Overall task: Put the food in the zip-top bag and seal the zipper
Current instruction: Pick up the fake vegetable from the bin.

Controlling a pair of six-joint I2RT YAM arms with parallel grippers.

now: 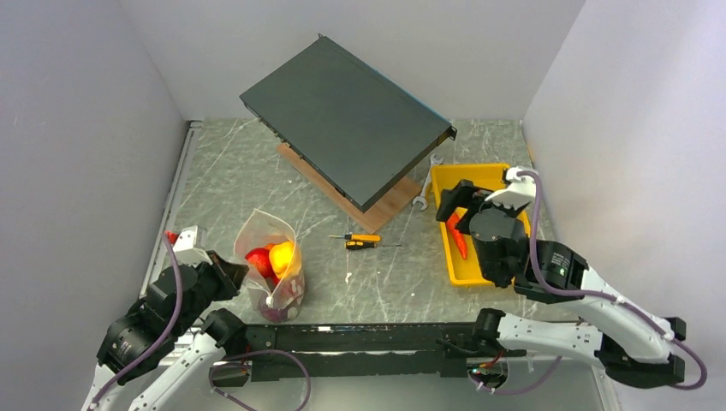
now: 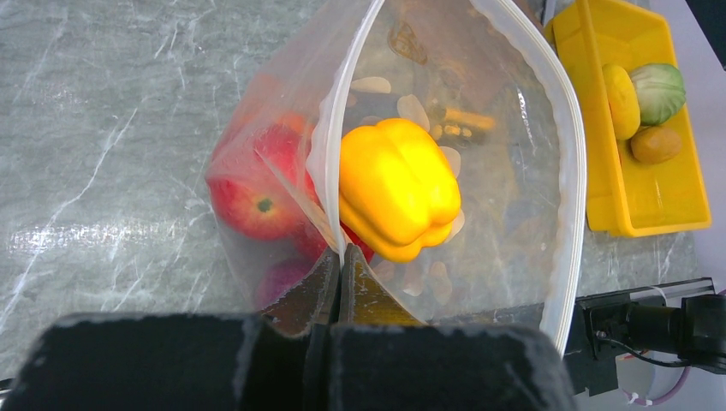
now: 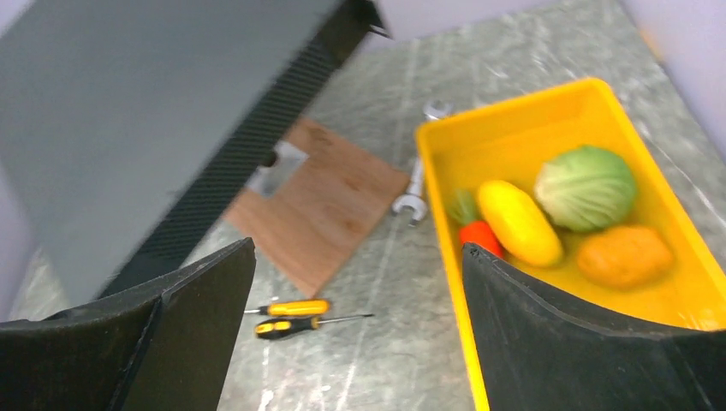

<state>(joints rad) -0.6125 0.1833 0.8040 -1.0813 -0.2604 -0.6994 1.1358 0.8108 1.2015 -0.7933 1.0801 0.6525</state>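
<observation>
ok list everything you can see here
zip-top bag: 1, clear with white dots, table left
pepper: 1, yellow, in bag
apple: 1, red, in bag
tray: 1, yellow, right side
cabbage: 1, green, in tray
carrot: 1, orange, in tray
oblong fruit: 1, yellow, in tray
rounded piece: 1, orange-brown, in tray
screwdrivers: 2, yellow-black handles, mid-table
wrench: 1, silver, beside tray
flat case: 1, dark grey, on wooden board, rear
left gripper: shut on bag rim
right gripper: open, above tray

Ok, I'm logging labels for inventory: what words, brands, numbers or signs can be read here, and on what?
None can be read.
The bag bears only white dots, no lettering.
The yellow tray and the dark panel show no print.
Any marking on the screwdriver is too small to tell.
</observation>
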